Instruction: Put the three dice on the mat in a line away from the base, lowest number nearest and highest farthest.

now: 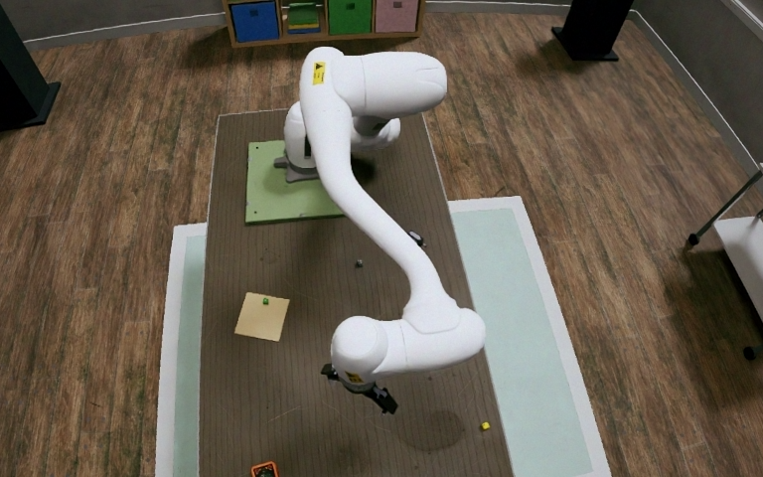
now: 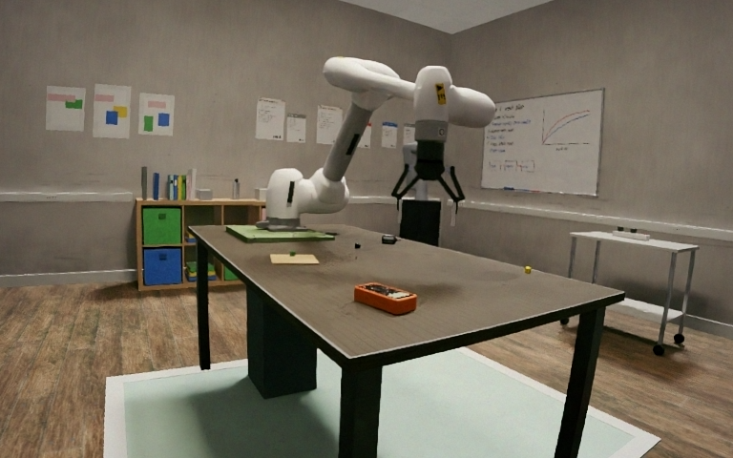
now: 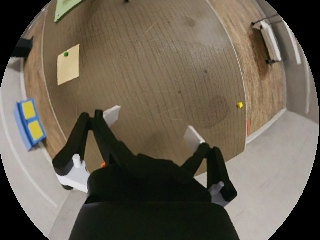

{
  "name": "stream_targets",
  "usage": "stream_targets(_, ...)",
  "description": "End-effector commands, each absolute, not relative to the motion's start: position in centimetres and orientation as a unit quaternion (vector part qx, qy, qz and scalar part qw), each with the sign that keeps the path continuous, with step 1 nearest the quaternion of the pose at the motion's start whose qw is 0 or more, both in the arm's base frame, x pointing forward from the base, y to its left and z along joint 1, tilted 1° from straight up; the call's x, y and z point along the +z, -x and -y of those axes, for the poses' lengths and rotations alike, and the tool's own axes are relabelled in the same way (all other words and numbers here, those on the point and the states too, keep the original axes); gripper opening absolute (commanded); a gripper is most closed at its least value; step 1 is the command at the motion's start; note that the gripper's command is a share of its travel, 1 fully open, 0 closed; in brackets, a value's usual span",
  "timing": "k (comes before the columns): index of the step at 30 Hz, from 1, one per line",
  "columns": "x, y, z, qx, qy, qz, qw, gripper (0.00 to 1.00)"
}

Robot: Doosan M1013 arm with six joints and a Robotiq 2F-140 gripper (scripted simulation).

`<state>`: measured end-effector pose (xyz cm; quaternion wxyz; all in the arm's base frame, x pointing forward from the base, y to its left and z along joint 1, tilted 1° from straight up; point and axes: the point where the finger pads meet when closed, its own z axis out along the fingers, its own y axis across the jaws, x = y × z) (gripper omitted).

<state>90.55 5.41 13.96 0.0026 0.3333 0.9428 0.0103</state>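
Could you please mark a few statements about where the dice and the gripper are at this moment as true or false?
1. The green die sits on the mat. True.
2. The yellow die is on the mat. False: it lies on the table near the far right edge, well apart from the mat.
3. The gripper is open and holds nothing. True.
4. The dark die is between the fingers. False: it rests on the table.
5. The orange device lies on the mat. False: it is on the table.
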Motion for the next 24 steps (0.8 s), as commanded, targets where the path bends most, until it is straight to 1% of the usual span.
stream_targets(1,13.9,-93.7,-9.5,0.010,-0.269,-0.963,-0.001,1.00)
stream_targets(2,13.9,-93.7,-9.5,0.010,-0.269,-0.963,-0.001,1.00)
stream_targets(4,13.5,-96.1,-14.1,0.010,-0.202,-0.979,0.000,1.00)
stream_targets(7,13.4,-96.8,-15.6,0.010,-0.182,-0.983,0.000,1.00)
stream_targets(8,13.1,-98.1,-18.9,0.010,-0.136,-0.991,0.001,1.00)
stream_targets(10,13.0,-98.4,-19.6,0.010,-0.126,-0.992,0.001,1.00)
stream_targets(11,12.6,-99.3,-22.6,0.010,-0.086,-0.996,0.001,1.00)
stream_targets(13,12.5,-99.6,-23.5,0.010,-0.073,-0.997,0.001,1.00)
stream_targets(14,12.1,-100.3,-26.5,0.010,-0.033,-0.999,0.002,1.00)
stream_targets(16,12.1,-100.4,-27.0,0.010,-0.026,-1.000,0.002,1.00)
stream_targets(17,11.6,-101.0,-30.2,0.010,0.015,-1.000,0.002,1.00)
stream_targets(19,11.6,-101.0,-30.2,0.010,0.015,-1.000,0.002,1.00)
stream_targets(21,10.9,-101.5,-35.1,0.010,0.079,-0.997,0.003,1.00)
stream_targets(24,10.6,-101.6,-36.8,0.010,0.101,-0.995,0.003,1.00)
